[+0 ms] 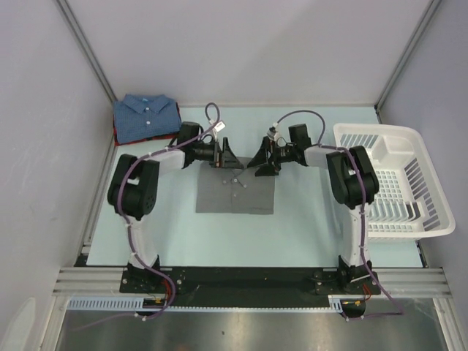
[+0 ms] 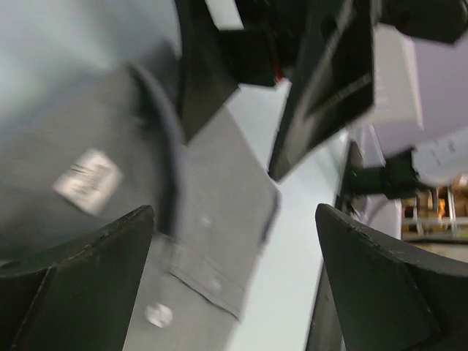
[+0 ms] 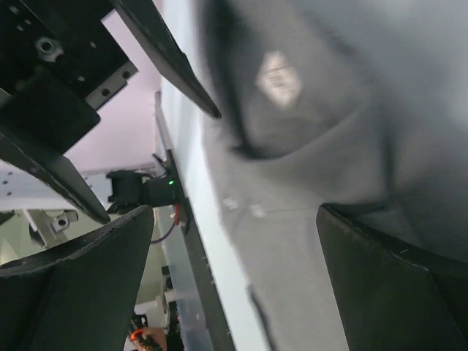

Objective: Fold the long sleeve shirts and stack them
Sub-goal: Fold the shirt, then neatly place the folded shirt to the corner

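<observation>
Arms reach from the near bench (image 1: pixel 307 227) edge; left tool (image 1: pixel 228 155) and right tool (image 1: pixel 262 162), both open, sit over the far edge of the folded grey shirt (image 1: pixel 235 194) at mid-bench. Blue shirt (image 1: pixel 148 117) lies on the red shirt (image 1: pixel 117 136) in the far-left corner.
Left wrist: spread fingers (image 2: pixel 80 278) above the grey collar, holding nothing.
Right wrist: likewise.

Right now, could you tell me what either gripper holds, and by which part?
Nothing is held; the left gripper and right gripper are open by the grey shirt.
</observation>
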